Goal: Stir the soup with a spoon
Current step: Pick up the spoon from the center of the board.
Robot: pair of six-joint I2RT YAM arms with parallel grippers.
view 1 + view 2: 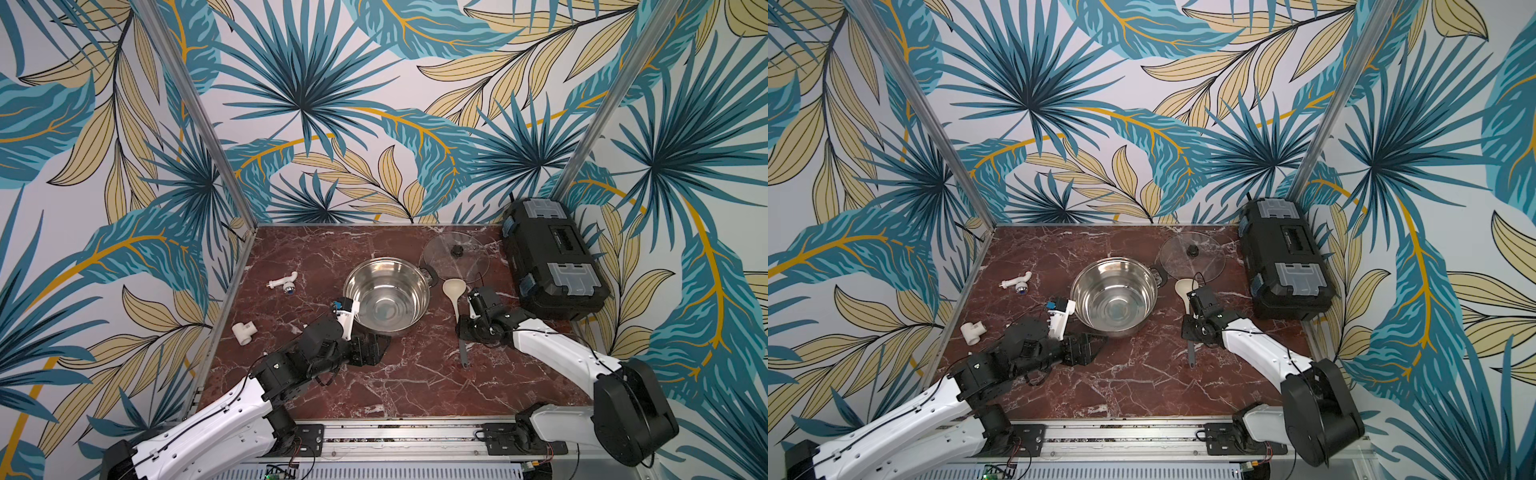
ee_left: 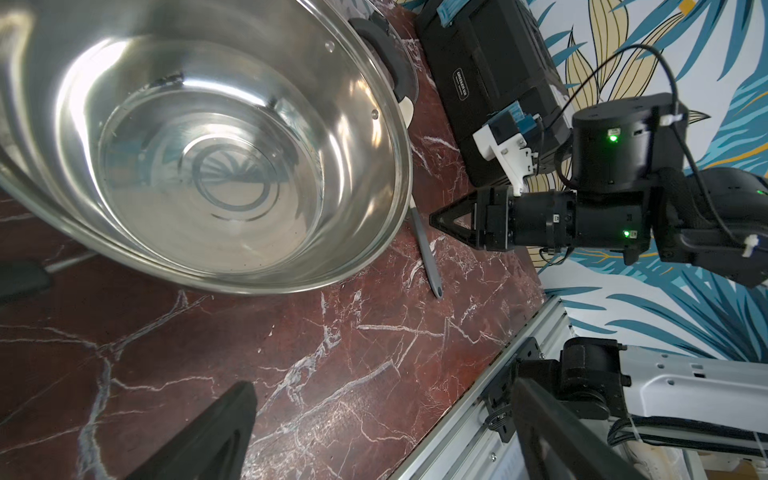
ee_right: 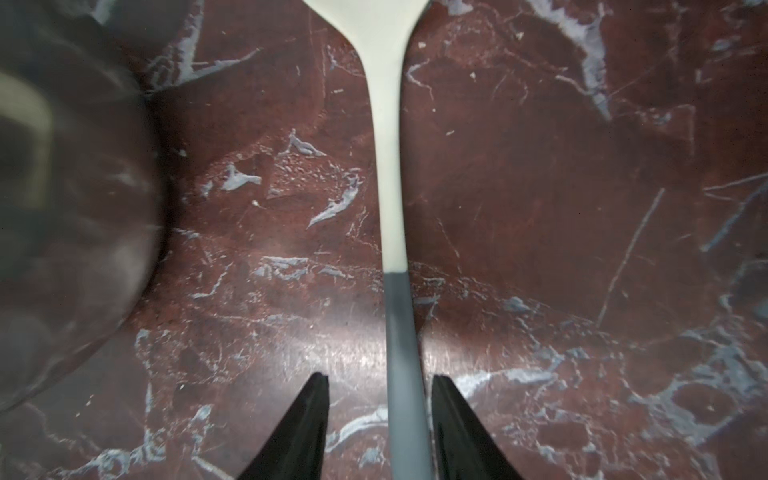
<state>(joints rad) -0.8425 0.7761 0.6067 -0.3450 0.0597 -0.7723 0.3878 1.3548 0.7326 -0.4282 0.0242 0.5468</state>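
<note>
Grip first: the right gripper straddles the grey handle of the long cream ladle-like spoon, flat on the red marble surface beside the round stainless-steel pot, jaws apart, not touching. Close centred, squarely. The left gripper gapes, empty.

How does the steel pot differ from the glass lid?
The pot is opaque shiny steel; the lid is clear glass. The pot is deep, with black side handles; the lid lies flat, with a black centre knob. Both are round and rest on the marble table.
</note>
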